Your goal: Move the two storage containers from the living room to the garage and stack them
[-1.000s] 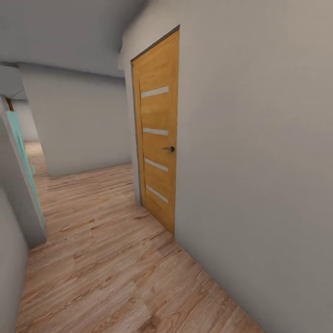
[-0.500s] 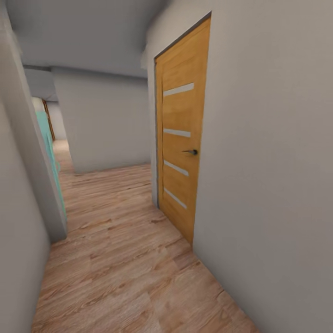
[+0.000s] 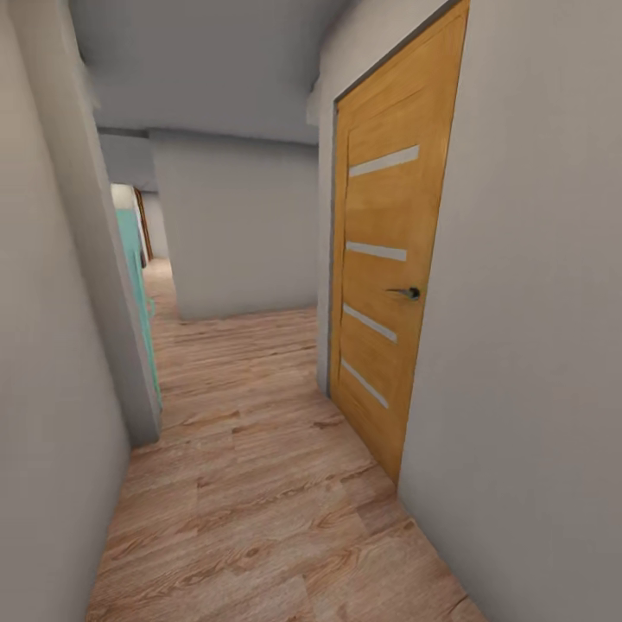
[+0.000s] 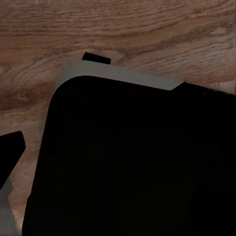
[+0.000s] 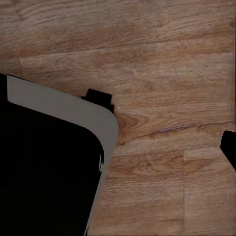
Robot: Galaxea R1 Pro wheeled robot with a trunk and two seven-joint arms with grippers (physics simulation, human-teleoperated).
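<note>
While the head camera looks down a narrow hallway, no orange-red bin is in sight in any of the 3 views. Light wood-plank floor (image 3: 259,484) runs from near to far. Right side: a grey wall (image 3: 536,345) close by, with a closed honey-wood door (image 3: 389,259) set in it. Door has 4 pale horizontal strips and a dark lever handle (image 3: 404,293) on its near edge. Left side: another grey wall (image 3: 43,345) very close, ending at a corner. Just past that corner, a teal panel (image 3: 138,285), partly hidden, can't tell what it is. Far end: a grey wall block (image 3: 238,233) stands across the passage, leaving a gap at far left where the plank floor continues. A thin strip of brown door frame (image 3: 142,225) shows far back in that gap. Passage ahead is narrow between both walls, floor itself bare.

Left wrist view: a black body with a grey rounded rim (image 4: 123,78) above wood planks (image 4: 118,29), likely the robot's base. A dark fingertip (image 4: 10,147) pokes in at the frame edge; can't tell if the left gripper is spread or closed.

Right wrist view: same black body with a grey rim (image 5: 69,105) over planks (image 5: 167,73). A dark fingertip (image 5: 229,145) at the frame edge; right gripper state can't be told either.
</note>
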